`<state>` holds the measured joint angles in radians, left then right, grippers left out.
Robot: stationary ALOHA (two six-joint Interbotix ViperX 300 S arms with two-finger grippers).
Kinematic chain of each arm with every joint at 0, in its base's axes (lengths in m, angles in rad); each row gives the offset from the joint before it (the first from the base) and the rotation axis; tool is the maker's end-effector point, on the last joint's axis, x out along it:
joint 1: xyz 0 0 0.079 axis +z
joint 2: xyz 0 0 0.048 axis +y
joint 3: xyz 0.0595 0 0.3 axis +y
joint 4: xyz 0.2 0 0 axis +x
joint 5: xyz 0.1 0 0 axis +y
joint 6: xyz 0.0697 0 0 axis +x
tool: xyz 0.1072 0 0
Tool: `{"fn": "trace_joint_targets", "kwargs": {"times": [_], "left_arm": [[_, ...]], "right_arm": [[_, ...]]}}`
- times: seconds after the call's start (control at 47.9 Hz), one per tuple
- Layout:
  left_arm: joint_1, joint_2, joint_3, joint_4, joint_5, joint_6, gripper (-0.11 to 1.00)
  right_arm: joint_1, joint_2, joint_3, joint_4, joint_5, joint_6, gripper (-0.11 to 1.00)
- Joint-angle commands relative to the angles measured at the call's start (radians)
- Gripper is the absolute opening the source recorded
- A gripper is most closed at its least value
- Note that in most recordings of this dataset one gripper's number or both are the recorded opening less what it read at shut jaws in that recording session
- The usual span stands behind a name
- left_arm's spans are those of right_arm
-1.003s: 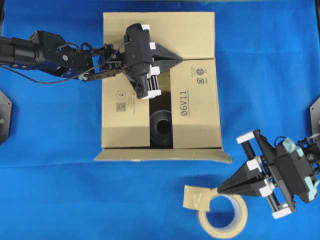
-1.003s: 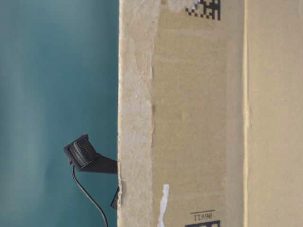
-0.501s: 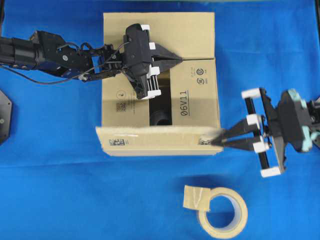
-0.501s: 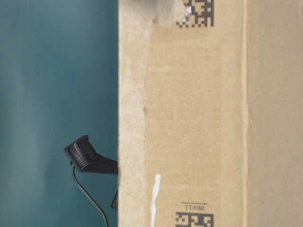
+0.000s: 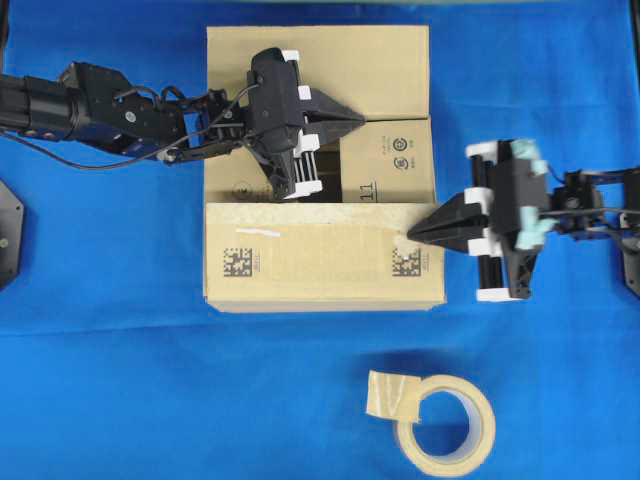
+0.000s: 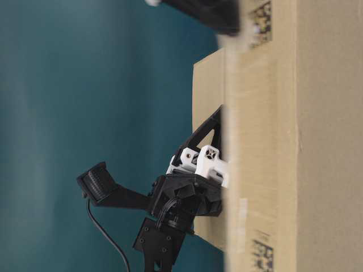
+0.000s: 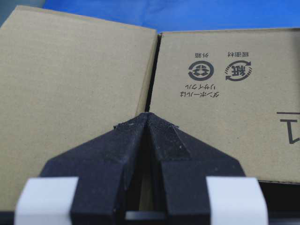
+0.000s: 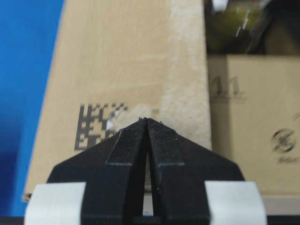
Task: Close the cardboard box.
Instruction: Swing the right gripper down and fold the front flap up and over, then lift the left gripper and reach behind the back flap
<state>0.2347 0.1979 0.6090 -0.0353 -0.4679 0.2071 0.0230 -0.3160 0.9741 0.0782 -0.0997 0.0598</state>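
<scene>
Cardboard box (image 5: 320, 265): near flap folded over. Left gripper (image 5: 360, 120) pinched together on the flap seam; right gripper (image 5: 412, 236) pinched together, tip on near flap.

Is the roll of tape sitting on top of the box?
No, the roll of tape lies on the blue cloth, apart from the cardboard box.

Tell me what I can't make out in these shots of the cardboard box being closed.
- What is inside the cardboard box: overhead, the near flap and the left gripper cover the opening.
- The right gripper tip contact on that flap: table-level view blurs it at the top edge.
- Printed number on the inner flap: cut off overhead by the near flap.
</scene>
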Motion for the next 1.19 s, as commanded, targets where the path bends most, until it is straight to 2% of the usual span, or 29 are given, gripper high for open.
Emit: {"fn": "trace_joint_targets", "kwargs": {"times": [0.0,0.272,0.522,0.815,1.024,1.17], "left_arm": [[0.003,-0.017,-0.011,0.002,-0.002,-0.002,0.00],[0.003,-0.029,-0.009,0.002,-0.002,0.003,0.00],[-0.009,-0.146,-0.018,0.002,0.044,0.008,0.00],[0.012,-0.310,-0.094,0.002,0.259,0.015,0.00],[0.114,-0.313,-0.190,0.002,0.489,0.014,0.00],[0.184,-0.272,-0.253,0.003,0.607,0.017,0.00]], "right_arm": [[0.002,0.028,-0.012,0.008,-0.008,0.005,0.00],[0.002,0.052,-0.018,0.011,-0.011,0.009,0.00],[0.002,0.052,-0.020,0.011,-0.029,0.009,0.00],[0.002,0.052,-0.020,0.011,-0.048,0.009,0.00],[0.002,0.052,-0.020,0.011,-0.058,0.009,0.00],[0.002,0.054,-0.020,0.011,-0.067,0.008,0.00]]}}
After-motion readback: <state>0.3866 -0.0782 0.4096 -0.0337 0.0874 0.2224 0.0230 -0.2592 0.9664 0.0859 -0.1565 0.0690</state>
